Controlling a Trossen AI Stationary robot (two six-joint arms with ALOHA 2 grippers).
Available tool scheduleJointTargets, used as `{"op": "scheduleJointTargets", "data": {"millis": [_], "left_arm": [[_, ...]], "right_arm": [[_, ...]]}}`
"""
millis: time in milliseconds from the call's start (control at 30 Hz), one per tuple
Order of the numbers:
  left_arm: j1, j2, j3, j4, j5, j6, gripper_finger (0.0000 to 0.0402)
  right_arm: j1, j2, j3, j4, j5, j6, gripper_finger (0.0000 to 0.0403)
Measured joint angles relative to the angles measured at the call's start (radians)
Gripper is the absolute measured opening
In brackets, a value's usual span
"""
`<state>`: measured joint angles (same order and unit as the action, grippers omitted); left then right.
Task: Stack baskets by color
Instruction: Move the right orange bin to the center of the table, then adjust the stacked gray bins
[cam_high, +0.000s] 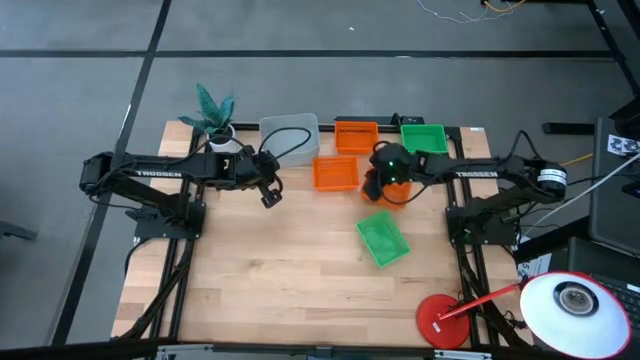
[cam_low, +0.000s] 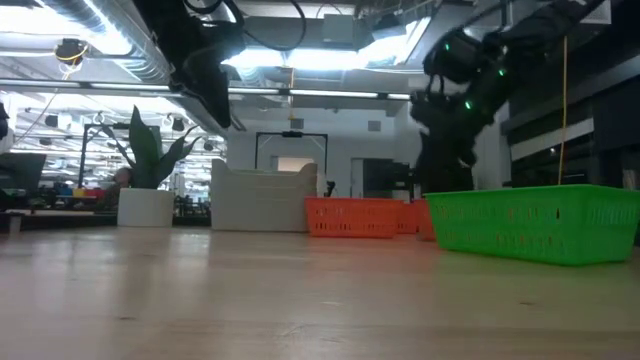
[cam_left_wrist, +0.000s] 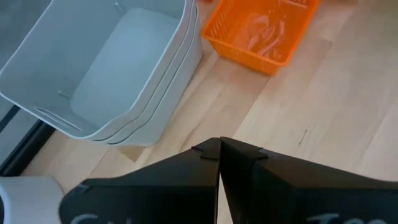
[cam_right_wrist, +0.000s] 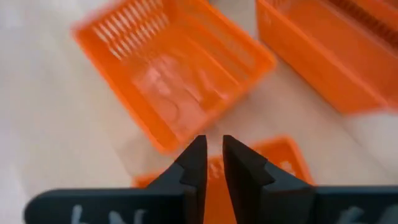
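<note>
Near the tabletop's far edge, we see the right gripper, narrowly parted, empty above an orange basket beside a second orange basket. We judge nesting these to be the next move, calling for a lift and alignment. Our left gripper hovers shut near the grey baskets.

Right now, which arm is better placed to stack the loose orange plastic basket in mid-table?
Probably the right. The right gripper is slightly open and empty above an orange plastic basket beside the loose orange basket. The left gripper hangs shut and empty near the nested grey tubs.
</note>
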<state>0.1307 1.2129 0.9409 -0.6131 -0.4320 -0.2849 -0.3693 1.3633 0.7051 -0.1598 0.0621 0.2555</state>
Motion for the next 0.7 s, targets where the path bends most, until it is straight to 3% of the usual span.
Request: {"op": "scheduleJointTargets", "data": {"millis": [100,233,300,367,500,700], "left_arm": [[0.000,0.000,0.000,0.001,0.000,-0.001,0.0000],[0.000,0.000,0.000,0.001,0.000,-0.001,0.0000],[0.000,0.000,0.000,0.001,0.000,-0.001,0.0000],[0.000,0.000,0.000,0.000,0.000,0.000,0.0000],[-0.001,-0.003,0.000,-0.008,0.000,0.061,0.0000],[-0.031,-0.146,-0.080,-0.027,-0.013,0.024,0.0000]], "right_arm": [[0.015,-0.029,0.063,-0.078,-0.089,0.002,0.0053],[0.089,-0.096,0.117,-0.217,-0.284,0.020,0.0053],[0.142,-0.133,0.119,-0.279,-0.307,0.071,0.0053],[0.205,-0.171,0.111,-0.342,-0.277,0.150,0.0053],[0.355,-0.234,0.084,-0.441,-0.112,0.327,0.0053],[0.555,-0.298,0.071,-0.448,0.085,0.455,0.0053]]}}
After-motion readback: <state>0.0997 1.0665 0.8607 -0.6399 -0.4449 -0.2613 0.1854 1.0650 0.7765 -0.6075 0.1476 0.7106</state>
